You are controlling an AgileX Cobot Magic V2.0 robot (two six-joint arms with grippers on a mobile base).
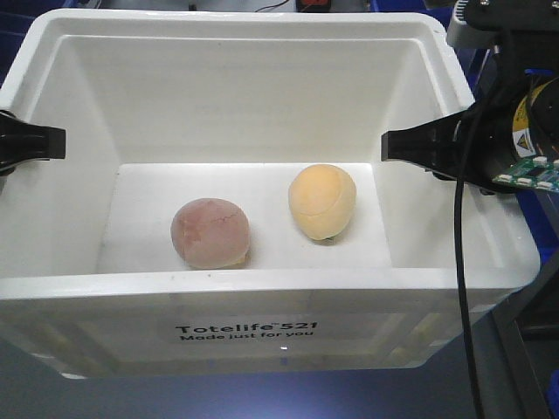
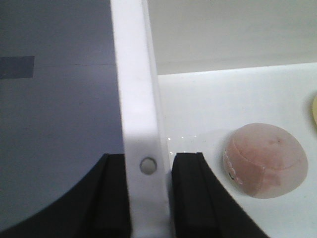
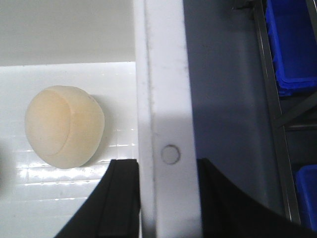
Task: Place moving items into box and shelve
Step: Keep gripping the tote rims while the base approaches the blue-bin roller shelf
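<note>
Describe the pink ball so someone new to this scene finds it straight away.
Start at the big white tote printed "Totelife 521". On its floor lie two plush balls; the pink ball sits nearer the printed front wall. The yellow ball beside it is egg-shaped; this one is round and dusty pink.

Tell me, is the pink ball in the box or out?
In. The pink ball rests on the floor of the white box, with walls all around it.

The box (image 1: 262, 288) holds a pink ball (image 1: 210, 232) left and a yellow ball (image 1: 322, 201) right; the left gripper (image 1: 35, 142) and right gripper (image 1: 412, 145) sit at its side walls.
</note>
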